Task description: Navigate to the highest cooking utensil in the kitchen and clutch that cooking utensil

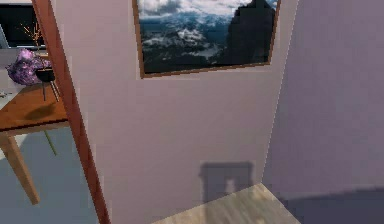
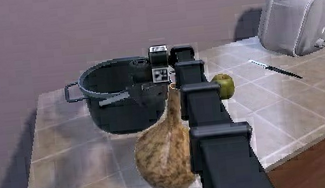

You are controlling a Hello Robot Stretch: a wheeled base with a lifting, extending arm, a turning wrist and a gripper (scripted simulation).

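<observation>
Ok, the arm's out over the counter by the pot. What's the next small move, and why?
Probably a slight, slow lift of the arm. The fingers lie at the dark pot's rim, but the pot stands on the tiled counter, so I cannot tell whether they hold it; a lift would show. Go gently: the brown vase stands close beside the arm.

in the arm side view the desk (image 2: pixel 77 156) is pale beige tile with a thin grey grid. the pot (image 2: pixel 121 96) at centre left is dark grey. the vase (image 2: pixel 165 152) at lower middle is mottled tan and brown, and the arm (image 2: pixel 221 146) is black. the toaster (image 2: pixel 303 17) at upper right is white. in the forward view, a brown-framed painting (image 1: pixel 205 35) is blue, white and dark grey.
</observation>
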